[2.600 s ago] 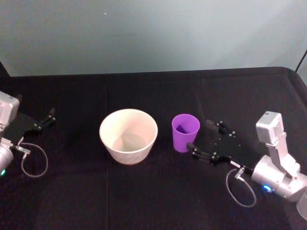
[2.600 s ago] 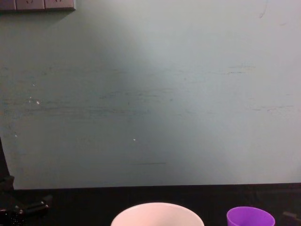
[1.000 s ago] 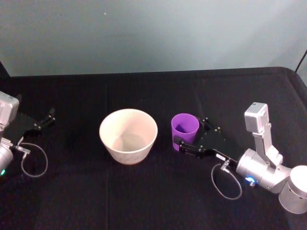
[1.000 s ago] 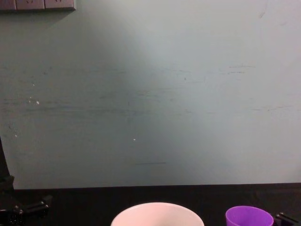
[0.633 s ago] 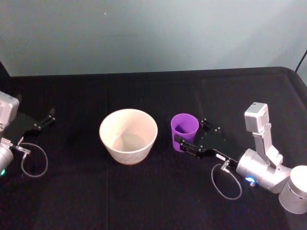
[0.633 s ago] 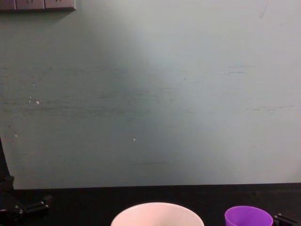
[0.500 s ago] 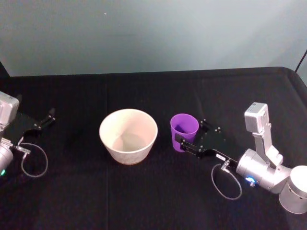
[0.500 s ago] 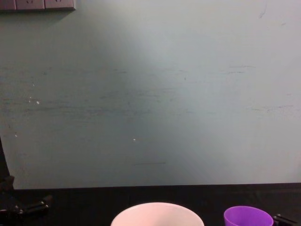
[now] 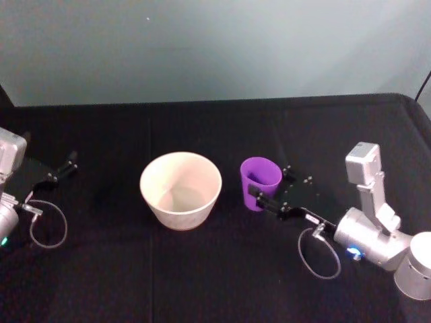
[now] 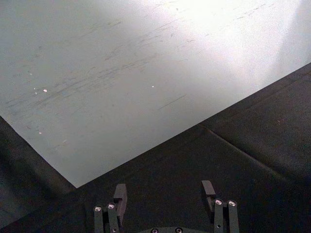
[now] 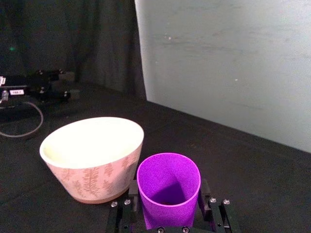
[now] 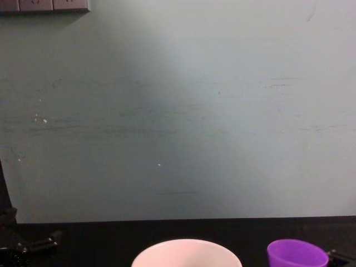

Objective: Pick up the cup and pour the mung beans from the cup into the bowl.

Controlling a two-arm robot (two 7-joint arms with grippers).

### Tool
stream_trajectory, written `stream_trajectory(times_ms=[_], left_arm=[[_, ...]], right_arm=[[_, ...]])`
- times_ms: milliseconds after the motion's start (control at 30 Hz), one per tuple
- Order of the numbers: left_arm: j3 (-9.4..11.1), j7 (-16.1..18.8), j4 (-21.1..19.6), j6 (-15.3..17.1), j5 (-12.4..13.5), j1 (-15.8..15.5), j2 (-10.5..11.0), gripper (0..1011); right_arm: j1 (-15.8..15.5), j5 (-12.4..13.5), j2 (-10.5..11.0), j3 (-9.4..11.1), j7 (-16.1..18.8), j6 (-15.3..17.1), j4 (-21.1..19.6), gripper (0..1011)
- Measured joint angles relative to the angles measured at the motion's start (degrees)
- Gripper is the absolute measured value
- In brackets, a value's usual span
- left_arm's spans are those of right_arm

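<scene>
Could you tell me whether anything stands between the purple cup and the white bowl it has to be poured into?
Nothing visible does. The cup, held by the right gripper, stands just right of the bowl, with bare black tablecloth in the gap. The left gripper sits parked at the table's far left.

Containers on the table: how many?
2. The white bowl at centre; the purple cup just right of it, held by the right gripper. None looks hidden.
</scene>
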Motion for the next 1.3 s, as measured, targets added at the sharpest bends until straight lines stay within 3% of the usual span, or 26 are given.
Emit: stream_trajectory(times_ms=[167, 400, 467, 700, 800, 1033, 1300], left_arm=[[0.0, 0.0, 0.0, 0.0, 0.0, 0.0, 0.0, 1000], [0.0, 0.0, 0.0, 0.0, 0.0, 0.0, 0.0, 1000], [0.0, 0.0, 0.0, 0.0, 0.0, 0.0, 0.0, 1000], [0.0, 0.0, 0.0, 0.0, 0.0, 0.0, 0.0, 1000], [0.0, 0.0, 0.0, 0.0, 0.0, 0.0, 0.0, 1000], [0.0, 0.0, 0.0, 0.0, 0.0, 0.0, 0.0, 1000], [-0.01, 0.0, 0.0, 0.0, 0.0, 0.0, 0.0, 1000]], right_arm=[[-1.74, 1.02, 0.98, 2.02, -0.93, 2.52, -3.87, 720], [-4.7, 3.22, 3.66, 5.68, -3.86, 8.88, -13.15, 720], [-5.88, 4.7, 4.94, 7.43, -4.84, 11.42, -17.49, 720], [-7.6, 6.2, 7.85, 9.98, -6.74, 15.75, -26.47, 720], [-7.92, 6.99, 9.76, 11.48, -8.42, 19.37, -31.59, 720], [-7.49, 9.53, 12.17, 14.28, -10.61, 24.29, -37.23, 720], [-7.36, 9.95, 12.43, 14.63, -10.9, 24.78, -37.65, 720]])
